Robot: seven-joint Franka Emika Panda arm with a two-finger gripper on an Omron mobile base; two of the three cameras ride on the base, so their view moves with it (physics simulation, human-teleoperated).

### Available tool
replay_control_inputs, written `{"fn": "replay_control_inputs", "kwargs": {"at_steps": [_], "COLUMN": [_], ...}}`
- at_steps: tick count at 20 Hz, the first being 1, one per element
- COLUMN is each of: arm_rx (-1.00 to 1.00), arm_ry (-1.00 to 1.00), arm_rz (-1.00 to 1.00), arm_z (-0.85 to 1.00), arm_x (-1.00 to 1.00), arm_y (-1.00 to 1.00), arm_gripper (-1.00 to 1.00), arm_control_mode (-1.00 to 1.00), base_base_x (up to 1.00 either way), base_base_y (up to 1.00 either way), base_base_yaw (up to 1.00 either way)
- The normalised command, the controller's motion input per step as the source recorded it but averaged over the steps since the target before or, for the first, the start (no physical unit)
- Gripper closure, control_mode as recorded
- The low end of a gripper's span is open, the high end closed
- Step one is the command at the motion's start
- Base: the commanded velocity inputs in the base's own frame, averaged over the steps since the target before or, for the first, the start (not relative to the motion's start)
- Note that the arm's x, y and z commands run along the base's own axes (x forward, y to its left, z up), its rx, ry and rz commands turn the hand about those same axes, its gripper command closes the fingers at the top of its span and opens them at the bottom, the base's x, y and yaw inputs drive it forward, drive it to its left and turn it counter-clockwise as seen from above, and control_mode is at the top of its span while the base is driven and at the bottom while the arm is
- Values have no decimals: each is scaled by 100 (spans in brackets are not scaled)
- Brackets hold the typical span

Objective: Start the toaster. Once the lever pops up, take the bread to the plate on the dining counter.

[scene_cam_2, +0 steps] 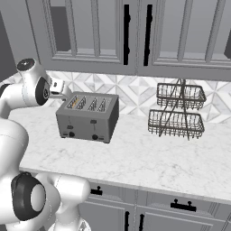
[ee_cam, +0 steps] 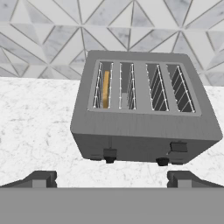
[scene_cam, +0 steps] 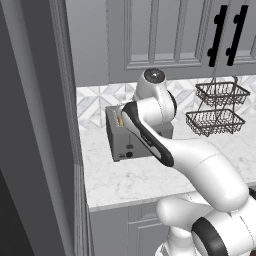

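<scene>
Four slots, one filled: thin tan-crusted bread slice (ee_cam: 105, 89) standing in the leftmost slot of the boxy grey metal toaster (ee_cam: 144, 127). Two-finger gripper (ee_cam: 112, 181) hovering in front, dark fingertips (ee_cam: 41, 178) spread wide, holding nothing. Likely step: waiting for the started toaster to pop up. Next move calls for holding still until the left dark slider lever (ee_cam: 110, 153), already down, pops up. White grey-veined marble worktop (scene_cam_2: 135, 158) beneath, diamond-tiled backsplash (scene_cam_2: 131, 92) behind, two-tier black wire basket stand (scene_cam_2: 176, 115) at right, grey panelled wall cabinets (scene_cam_2: 90, 36) overhead.
</scene>
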Motion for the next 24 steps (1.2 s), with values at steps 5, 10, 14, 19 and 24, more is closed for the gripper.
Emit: {"fn": "replay_control_inputs", "kwargs": {"at_steps": [5,10,14,19,24], "arm_rx": [0,0,0,0,0], "arm_ry": [0,0,0,0,0], "arm_rz": [0,0,0,0,0], "arm_z": [0,0,0,0,0], "arm_x": [0,0,0,0,0], "arm_y": [0,0,0,0,0], "arm_gripper": [-100,-100,-100,-100,-100], "arm_control_mode": [-100,-100,-100,-100,-100], "base_base_x": [0,0,0,0,0], "base_base_y": [0,0,0,0,0], "base_base_yaw": [0,0,0,0,0]}}
